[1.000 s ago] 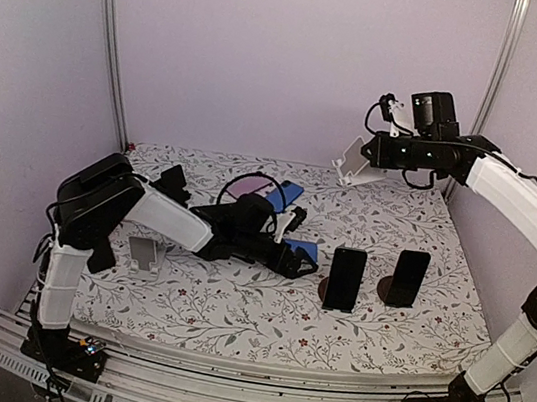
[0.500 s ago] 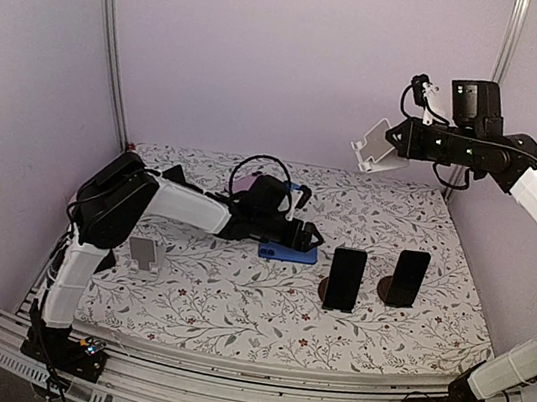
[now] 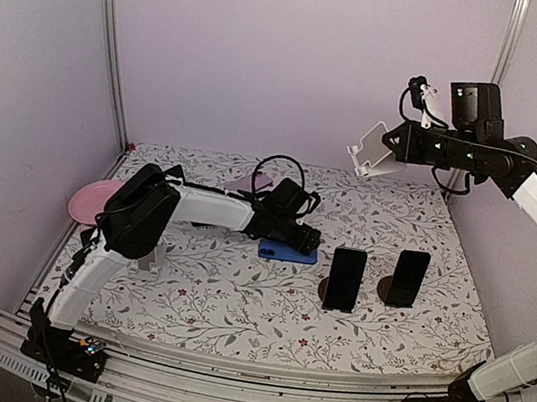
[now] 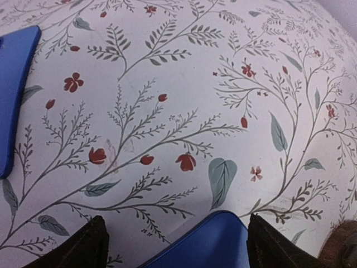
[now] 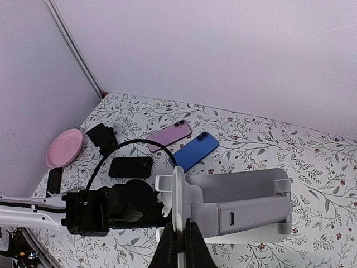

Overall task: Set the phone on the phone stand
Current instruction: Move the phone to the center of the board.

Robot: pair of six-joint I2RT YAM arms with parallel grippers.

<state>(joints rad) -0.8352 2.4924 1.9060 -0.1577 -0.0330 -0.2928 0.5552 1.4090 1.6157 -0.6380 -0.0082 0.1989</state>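
Left elbow swung in, uncovering the pink plate (image 3: 90,201); left gripper (image 3: 303,239) still hangs wide over the blue phone (image 3: 286,253) flat on the table (image 3: 233,302). Right gripper (image 3: 396,144) stays clamped on the phone stand (image 3: 369,148), up high.

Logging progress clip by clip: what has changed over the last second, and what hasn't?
The right gripper, shut on the white phone stand, carried it up and rightward. The left arm swung its elbow inward, uncovering the pink plate. The left gripper hangs open over the flat blue phone, with nothing grasped. The two propped black phones stayed put.
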